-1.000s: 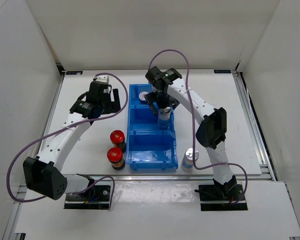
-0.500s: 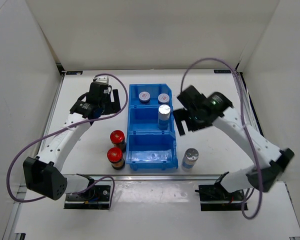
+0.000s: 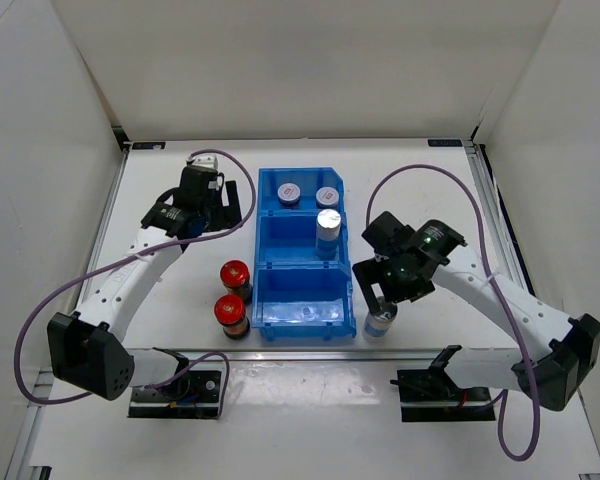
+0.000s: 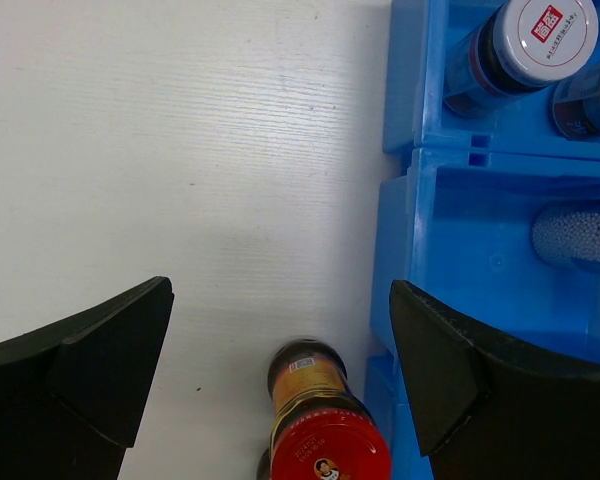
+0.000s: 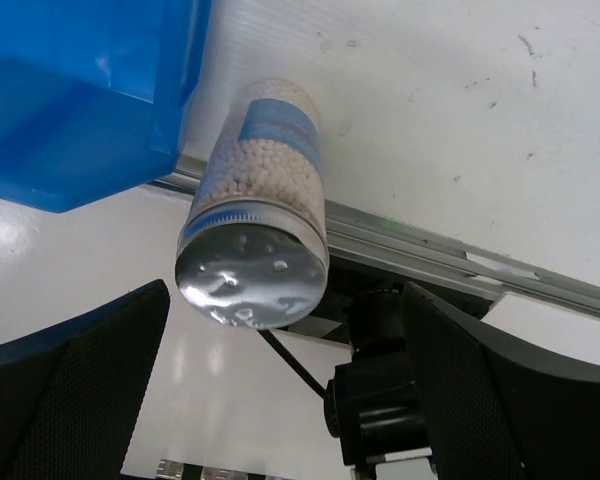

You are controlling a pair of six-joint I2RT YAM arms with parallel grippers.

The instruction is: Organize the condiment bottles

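Note:
Two silver-capped jars (image 3: 290, 192) (image 3: 328, 196) with marks on their caps stand in the far compartment of the blue bin (image 3: 264, 232). A third silver-capped jar (image 3: 327, 232) stands in the middle compartment. A fourth (image 3: 379, 321) stands on the table right of the bin; it also shows in the right wrist view (image 5: 260, 245). Two red-capped jars (image 3: 235, 279) (image 3: 229, 315) stand left of the bin; one shows in the left wrist view (image 4: 325, 430). My right gripper (image 3: 382, 297) is open just above the fourth jar. My left gripper (image 3: 232, 200) is open and empty, left of the bin.
The bin's near compartment (image 3: 304, 303) holds no jar. The table's front edge rail (image 5: 450, 260) runs just beyond the fourth jar. White walls enclose the table on three sides.
My right arm left the third jar standing in the bin's middle compartment, then swung right and toward the front, down over the fourth jar. The left arm has stayed put.

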